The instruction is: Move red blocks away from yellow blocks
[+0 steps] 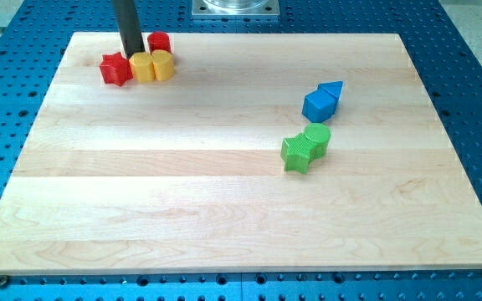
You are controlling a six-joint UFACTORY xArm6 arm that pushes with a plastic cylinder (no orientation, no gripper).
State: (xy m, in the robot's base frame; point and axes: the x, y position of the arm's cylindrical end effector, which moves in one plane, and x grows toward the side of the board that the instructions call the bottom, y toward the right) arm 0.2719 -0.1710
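The wooden board (224, 209) lies open across its middle, bottom and left. At the view's top left, a red star block (115, 69), two yellow blocks (143, 66) (162, 64) and a red cylinder (159, 42) crowd together, with my tip (131, 52) wedged among them. Toward the view's right, the blue blocks (321, 101) and green blocks (305, 147) stand well apart from that cluster, with only a narrow gap between the two pairs.

No text, label, brand, number or sign can be read anywhere in the view.
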